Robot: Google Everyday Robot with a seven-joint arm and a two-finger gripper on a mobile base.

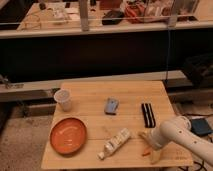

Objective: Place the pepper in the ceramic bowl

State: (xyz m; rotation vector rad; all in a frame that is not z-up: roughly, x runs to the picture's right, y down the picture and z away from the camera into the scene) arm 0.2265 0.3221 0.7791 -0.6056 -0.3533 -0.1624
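Note:
The pepper (pixel 146 152) is a small orange piece lying on the wooden table (pixel 95 95) near its front right corner. The ceramic bowl (pixel 68 136) is orange, shallow and empty, at the front left of the table. My gripper (pixel 149 146) is at the end of the white arm (pixel 180 135), which comes in from the right. It is low over the table, right at the pepper, and partly covers it.
A white bottle (pixel 114 143) lies on its side between the bowl and the gripper. A paper cup (pixel 63 99) stands at the back left. A blue-grey object (pixel 111 105) lies mid-table and a black bar (pixel 147 114) to its right. A railing runs behind the table.

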